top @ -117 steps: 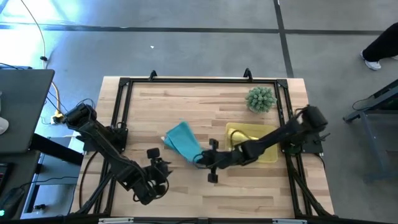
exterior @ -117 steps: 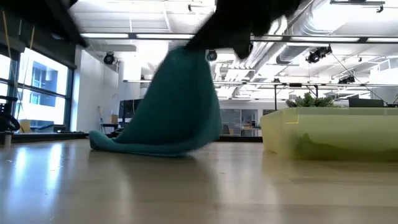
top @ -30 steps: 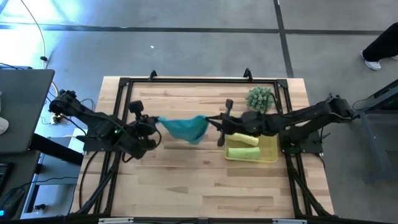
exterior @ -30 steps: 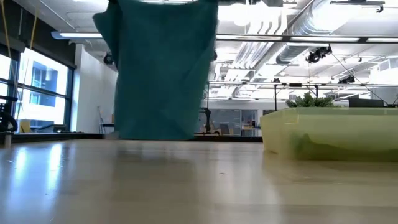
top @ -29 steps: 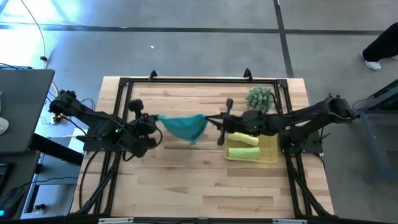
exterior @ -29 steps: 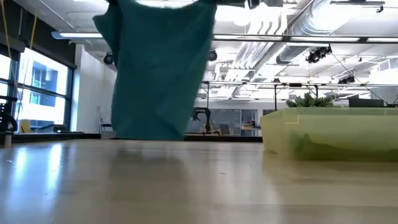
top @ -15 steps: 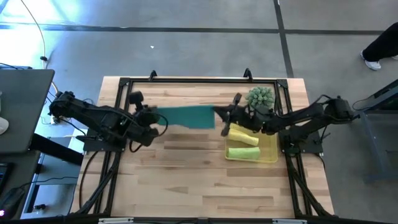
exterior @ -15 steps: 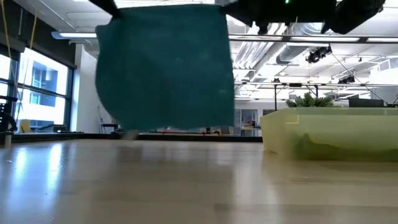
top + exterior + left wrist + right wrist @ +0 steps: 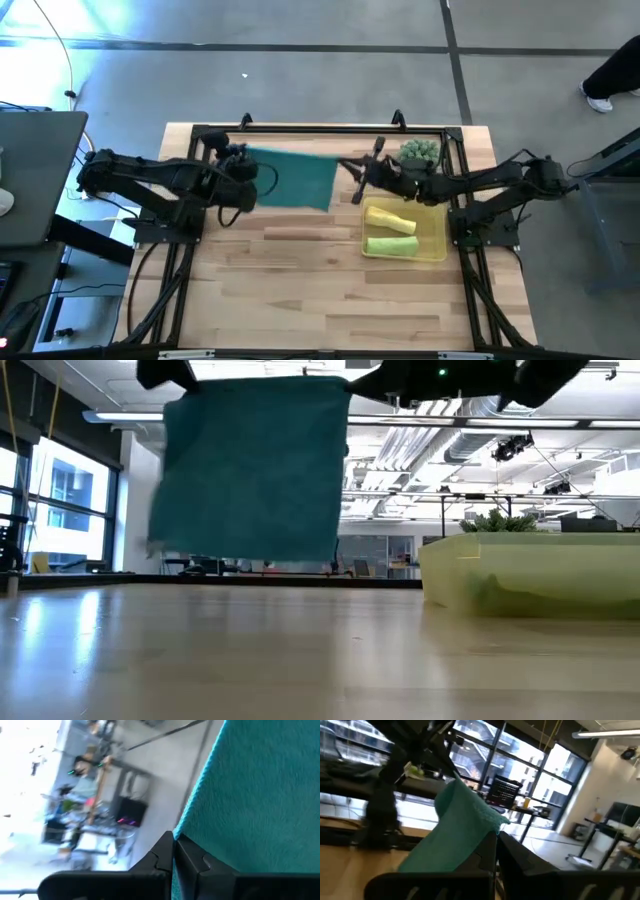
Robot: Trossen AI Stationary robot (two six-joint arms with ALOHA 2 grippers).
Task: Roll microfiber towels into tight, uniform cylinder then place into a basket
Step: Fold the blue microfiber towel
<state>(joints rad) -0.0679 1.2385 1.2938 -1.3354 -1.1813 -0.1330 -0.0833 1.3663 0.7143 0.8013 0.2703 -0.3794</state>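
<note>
Hanging flat, square, fuzzy teal towel [image 9: 255,470]; left claw [image 9: 243,160], right claw [image 9: 350,167] clamped on top corners.

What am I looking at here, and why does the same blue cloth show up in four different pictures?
It is a robot with two dark arms at a wooden table, filmed by four cameras at once. One looks straight down, one sits at table height, and one rides on each wrist. The left gripper and the right gripper each pinch a top corner of the teal towel with shut fingers, holding it stretched out flat above the table; in the low view it hangs clear of the surface. On the right stands a shallow yellow basket with two rolled towels inside, a yellow roll and a green roll. Beside it sits a spiky green plant.
</note>
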